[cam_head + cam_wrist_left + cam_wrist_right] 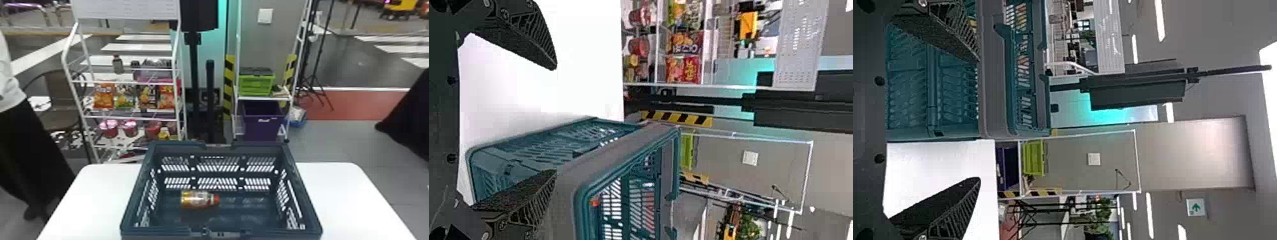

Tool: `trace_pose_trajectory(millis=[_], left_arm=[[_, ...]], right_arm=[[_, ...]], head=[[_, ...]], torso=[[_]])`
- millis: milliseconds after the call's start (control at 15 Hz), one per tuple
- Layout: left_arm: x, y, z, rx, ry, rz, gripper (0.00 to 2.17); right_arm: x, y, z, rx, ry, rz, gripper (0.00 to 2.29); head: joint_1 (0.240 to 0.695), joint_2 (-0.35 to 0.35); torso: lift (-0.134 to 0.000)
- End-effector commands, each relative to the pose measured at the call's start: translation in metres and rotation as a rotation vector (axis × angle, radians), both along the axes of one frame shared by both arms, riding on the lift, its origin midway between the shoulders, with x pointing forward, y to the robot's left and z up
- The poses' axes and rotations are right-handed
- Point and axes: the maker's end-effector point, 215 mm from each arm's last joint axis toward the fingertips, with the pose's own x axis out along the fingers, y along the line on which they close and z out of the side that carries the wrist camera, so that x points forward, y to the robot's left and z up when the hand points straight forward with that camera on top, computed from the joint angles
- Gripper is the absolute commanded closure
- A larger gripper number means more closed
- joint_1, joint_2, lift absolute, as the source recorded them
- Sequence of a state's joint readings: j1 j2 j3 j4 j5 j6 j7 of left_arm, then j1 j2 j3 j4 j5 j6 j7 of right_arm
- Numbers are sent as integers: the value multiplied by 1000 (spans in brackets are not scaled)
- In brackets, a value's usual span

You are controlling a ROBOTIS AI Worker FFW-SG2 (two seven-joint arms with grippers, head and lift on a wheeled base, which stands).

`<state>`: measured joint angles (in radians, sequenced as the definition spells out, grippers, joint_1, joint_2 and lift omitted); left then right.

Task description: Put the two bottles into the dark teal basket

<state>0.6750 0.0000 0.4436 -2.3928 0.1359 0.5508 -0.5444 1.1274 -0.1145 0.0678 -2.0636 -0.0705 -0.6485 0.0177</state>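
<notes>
White table [344, 191] stretches left and right of the dark teal basket [255, 146]; one bottle [199, 199] lies inside, cap to the right; a snack rack [124, 83] stands beyond the far edge. Left hand [554, 120] and right hand [978, 120] are both open.

High head view, close side wrist views, common basket [260, 147]

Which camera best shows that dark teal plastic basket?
The head view: it looks down into the basket, taking in rim, walls and floor. The left wrist view shows its outer wall, rim and some inside at a slant; the right, mainly outer wall and rim.
</notes>
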Motion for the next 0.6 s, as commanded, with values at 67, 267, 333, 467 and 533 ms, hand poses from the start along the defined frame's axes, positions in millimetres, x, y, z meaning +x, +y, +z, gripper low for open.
trace_pose_trajectory(millis=[67, 267, 333, 467, 533], left_arm=[[-29, -1, 5, 64, -202, 15, 161], [-56, -32, 19, 87, -382, -14, 164], [-59, -40, 13, 78, -365, -20, 164], [-61, -45, 11, 94, -370, -19, 164], [-62, -48, 13, 102, -381, -28, 164]], right_arm=[[2, 3, 7, -4, -25, 18, 29], [5, 6, 5, -10, -22, 42, 29], [5, 8, 5, -11, -16, 53, 29], [5, 10, -3, -18, 7, 64, 29], [5, 10, -7, -18, 20, 66, 29]], head=[[499, 0], [499, 0], [499, 0], [499, 0], [499, 0]], torso=[[0], [0], [0], [0], [0]])
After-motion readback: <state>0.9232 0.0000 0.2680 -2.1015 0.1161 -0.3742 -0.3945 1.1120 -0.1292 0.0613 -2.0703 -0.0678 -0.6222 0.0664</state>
